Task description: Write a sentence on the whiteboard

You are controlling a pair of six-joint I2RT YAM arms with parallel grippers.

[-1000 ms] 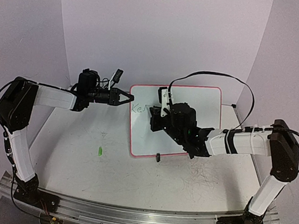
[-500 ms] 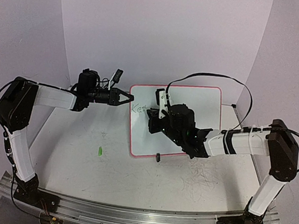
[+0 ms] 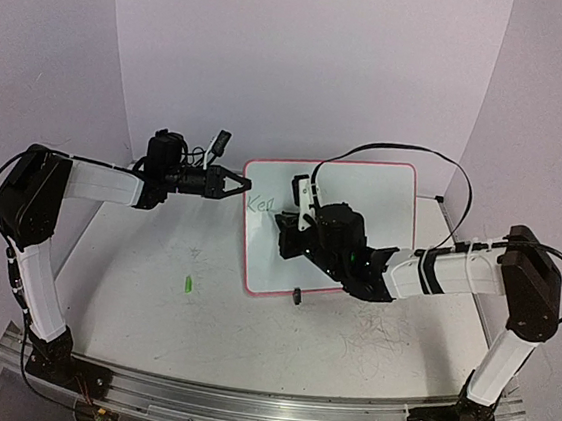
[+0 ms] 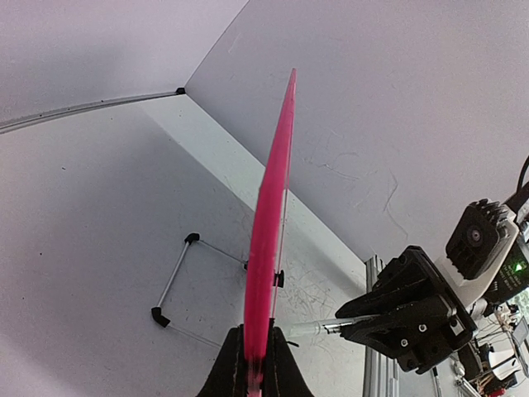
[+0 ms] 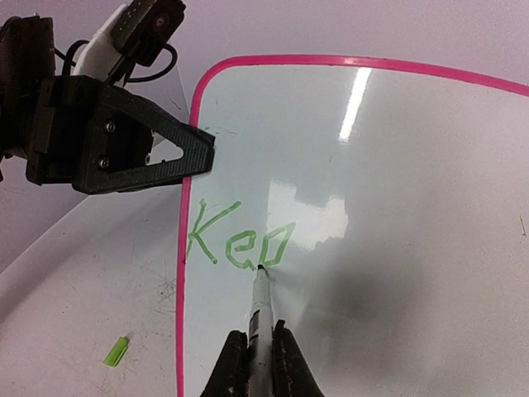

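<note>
We log the left hand clamped shut on the left rim of the whiteboard, which sits on the tabletop. The right hand grips a marker. Its tip touches the sentence, so far three green letters near the board's left edge.

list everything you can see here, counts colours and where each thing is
whiteboard: one, white with pink rim, mid-table
green writing: three letters, green, near the board's left edge
marker: one, pale, tip on the last letter
cap: one, green, on the table left of the board
clip feet: two, black, board's edges
table: one, white, scribbled
left gripper: black, shut on the board's left rim
right gripper: black, shut on the marker
</note>
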